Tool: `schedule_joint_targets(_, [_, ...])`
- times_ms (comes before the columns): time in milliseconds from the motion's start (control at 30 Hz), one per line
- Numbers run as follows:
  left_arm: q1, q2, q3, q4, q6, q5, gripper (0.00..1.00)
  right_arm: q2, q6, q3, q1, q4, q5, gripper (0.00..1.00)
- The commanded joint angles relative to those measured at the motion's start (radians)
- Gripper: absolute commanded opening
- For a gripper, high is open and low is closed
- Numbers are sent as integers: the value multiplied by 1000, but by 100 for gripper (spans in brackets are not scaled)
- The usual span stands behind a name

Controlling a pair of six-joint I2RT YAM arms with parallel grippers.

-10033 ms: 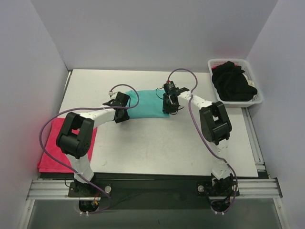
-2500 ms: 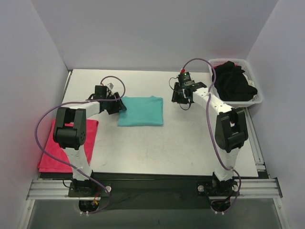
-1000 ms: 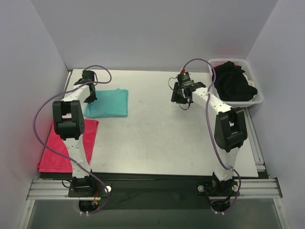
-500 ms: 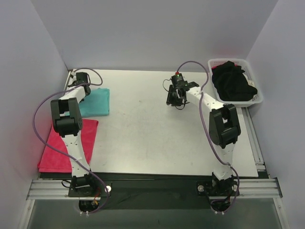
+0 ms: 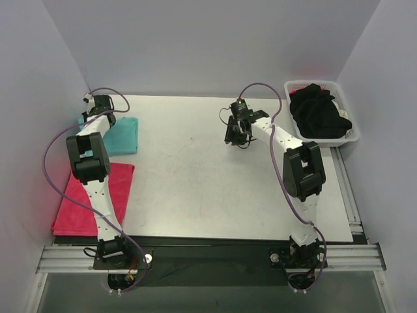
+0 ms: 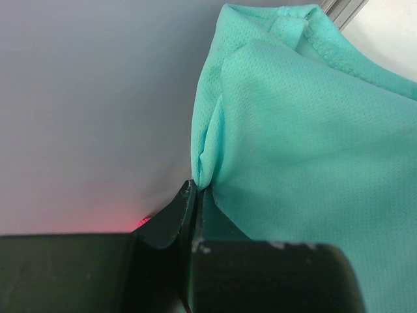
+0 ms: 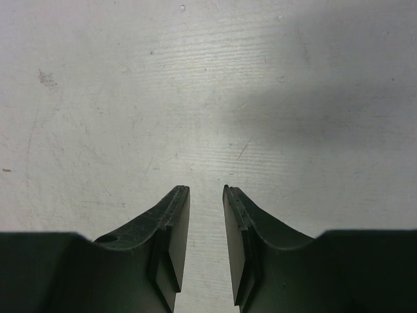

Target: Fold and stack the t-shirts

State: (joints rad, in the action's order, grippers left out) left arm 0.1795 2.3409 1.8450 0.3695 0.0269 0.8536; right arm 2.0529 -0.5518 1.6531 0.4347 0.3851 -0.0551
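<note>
The folded teal-green t-shirt (image 5: 122,134) lies at the table's far left edge, just beyond the pinkish-red t-shirt (image 5: 78,202). My left gripper (image 5: 96,112) is shut on the teal shirt's left edge; in the left wrist view the fingertips (image 6: 194,190) pinch a fold of the teal cloth (image 6: 306,150) beside the grey wall. My right gripper (image 5: 234,135) is open and empty over bare table, its fingers (image 7: 174,215) slightly apart. Black t-shirts (image 5: 318,111) are piled in the basket.
The white slotted basket (image 5: 352,134) stands at the far right. The pinkish-red shirt hangs over the table's left edge near the left wall (image 5: 39,130). A metal rail (image 5: 208,255) runs along the near edge.
My left gripper has dragged the teal shirt from the table's middle to the far left edge. My right gripper let go, drew back to the right, then shifted slightly left.
</note>
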Motion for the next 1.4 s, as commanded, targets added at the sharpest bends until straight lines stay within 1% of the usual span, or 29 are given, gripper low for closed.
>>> schedule_joint_targets(0, [6, 12, 60, -24, 1, 1, 0, 4, -14, 31, 9, 38, 20, 29])
schedule_joint_targets(67, [6, 15, 75, -26, -4, -2, 1, 12, -8, 31, 13, 38, 21, 29])
schedule_joint_targets(133, [8, 9, 82, -29, -10, -20, 8, 18, -5, 27, 13, 38, 15, 29])
schedule_joint_targets(200, [8, -2, 86, -32, -22, -33, 23, 19, -2, 20, 15, 37, 12, 28])
schedule_joint_targets(267, [9, -17, 76, -37, -73, -48, 39, 19, 3, 11, 18, 38, 9, 28])
schedule_joint_targets(300, [5, -41, 59, -67, -73, -79, 44, 21, 4, 11, 19, 38, 8, 28])
schedule_joint_targets(367, [3, -74, 27, -89, -96, -117, 60, 26, 9, 7, 22, 37, 6, 28])
schedule_joint_targets(400, [2, -106, -4, -110, -104, -134, 82, 27, 12, 8, 24, 38, 3, 28])
schedule_joint_targets(500, [-14, -172, -74, -167, -113, -169, 84, 29, 10, 2, 29, 34, 5, 28])
schedule_joint_targets(633, [-54, -253, -121, -190, -120, -214, 86, 6, 16, -18, 33, 14, 26, 28])
schedule_joint_targets(700, [-89, -308, -139, -199, -120, -257, 90, -13, 24, -24, 33, 8, 44, 28])
schedule_joint_targets(733, [-101, -327, -159, -202, -120, -269, 97, -19, 30, -33, 33, 3, 49, 28])
schedule_joint_targets(767, [-115, -362, -167, -202, -120, -281, 97, -29, 33, -38, 32, 3, 52, 28])
schedule_joint_targets(833, [-156, -390, -170, -178, -128, -315, 97, -59, 44, -50, 33, -8, 70, 28])
schedule_joint_targets(867, [-169, -403, -147, -115, -152, -320, 97, -69, 47, -71, 33, -12, 81, 29])
schedule_joint_targets(900, [-202, -405, -118, -71, -178, -364, 97, -82, 50, -85, 33, -28, 86, 29])
schedule_joint_targets(933, [-216, -408, -98, -37, -233, -379, 97, -106, 50, -107, 32, -29, 103, 30])
schedule_joint_targets(967, [-231, -426, -98, -17, -245, -434, 97, -118, 49, -119, 32, -29, 107, 30])
schedule_joint_targets(1033, [-290, -452, -125, -20, -266, -468, 97, -183, 27, -162, 27, -38, 150, 33])
schedule_joint_targets(1067, [-313, -483, -160, -21, -274, -511, 97, -213, 26, -224, 27, -51, 165, 35])
schedule_joint_targets(1100, [-333, -498, -182, -24, -274, -531, 97, -280, 29, -264, 27, -87, 173, 36])
schedule_joint_targets(1133, [-374, -517, -208, -27, -291, -537, 97, -315, 33, -297, 26, -100, 193, 40])
schedule_joint_targets(1200, [-412, -581, -304, -52, -300, -580, 97, -403, 50, -369, 24, -112, 219, 45])
schedule_joint_targets(1233, [-463, -606, -344, -69, -308, -588, 97, -430, 61, -390, 24, -114, 231, 48])
schedule_joint_targets(1267, [-488, -661, -384, -99, -317, -588, 97, -457, 72, -415, 24, -114, 257, 49])
schedule_joint_targets(1300, [-518, -687, -470, -116, -326, -596, 97, -515, 78, -461, 24, -117, 265, 52])
schedule_joint_targets(1333, [-575, -713, -510, -133, -334, -590, 98, -545, 82, -492, 22, -121, 270, 53])
schedule_joint_targets(1367, [-610, -765, -558, -167, -335, -552, 97, -575, 85, -516, 22, -127, 279, 54])
